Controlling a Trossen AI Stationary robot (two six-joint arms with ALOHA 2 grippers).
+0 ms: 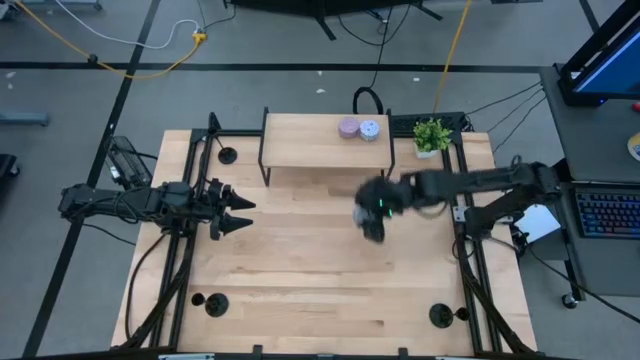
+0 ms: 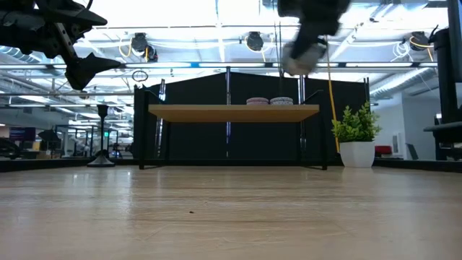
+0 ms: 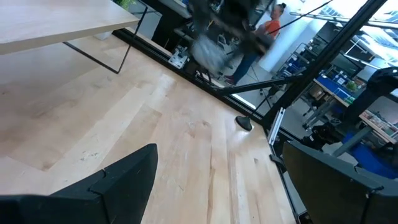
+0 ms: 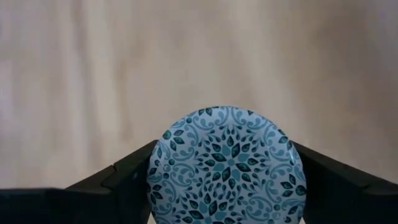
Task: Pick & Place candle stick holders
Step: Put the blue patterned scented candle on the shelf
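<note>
R tool [image 4: 225,173]: closed on a round tin [image 4: 227,163], gripped by its sides, held above the bench [image 1: 300,260] in front of the shelf [image 1: 310,150]; blurred in high view.
Tin facing: blue-patterned lid is turned twd the wrist cam, bare wood behind it.
L tool [image 1: 240,213]: open, nothing gripped, raised over the bench's L side.
Candle stick holders [image 1: 228,155]: 3, black, left standing apart near bench corners, back L, front L [image 1: 212,303], front R [image 1: 440,316].
Holder axis: back-L one [image 2: 102,137] is seen w/ stem upright in low view; others' stems can't be told from above.
Shelf: 2 more tins [image 1: 358,128] are set side by side.
Surroundings: potted plant [image 1: 432,136] at back R; a person in orange [image 3: 268,28] is seen beyond the bench.
</note>
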